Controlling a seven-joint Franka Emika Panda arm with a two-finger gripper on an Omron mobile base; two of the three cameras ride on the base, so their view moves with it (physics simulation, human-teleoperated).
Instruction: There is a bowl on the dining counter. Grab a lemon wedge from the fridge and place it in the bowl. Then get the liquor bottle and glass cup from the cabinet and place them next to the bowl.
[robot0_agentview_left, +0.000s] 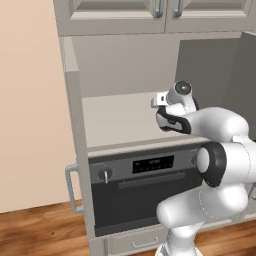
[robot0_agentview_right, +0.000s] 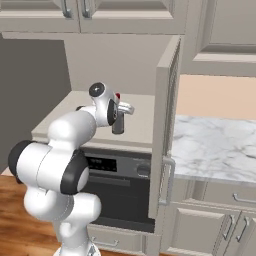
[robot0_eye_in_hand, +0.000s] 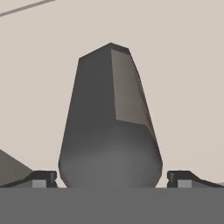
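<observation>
The liquor bottle (robot0_eye_in_hand: 109, 127), dark grey-brown, stands on the shelf (robot0_agentview_right: 142, 120) of the open cabinet (robot0_agentview_right: 167, 110). In the right base view the liquor bottle (robot0_agentview_right: 118, 126) shows its red cap just behind my hand. My gripper (robot0_eye_in_hand: 111, 179) is open, with one fingertip (robot0_eye_in_hand: 43, 178) on each side of the bottle's body and a small gap on both sides. From the right base view the gripper (robot0_agentview_right: 121, 111) reaches the bottle from the side. In the left base view the gripper (robot0_agentview_left: 161, 100) reaches over the shelf (robot0_agentview_left: 115, 120) and my hand hides the bottle.
A black and steel oven (robot0_agentview_left: 145, 185) sits under the shelf. The cabinet's open door (robot0_agentview_right: 165, 150) stands just right of my arm, with a marble countertop (robot0_agentview_right: 215, 145) beyond it. Shut upper doors (robot0_agentview_left: 115, 12) hang above. The floor (robot0_agentview_left: 40, 230) is wood.
</observation>
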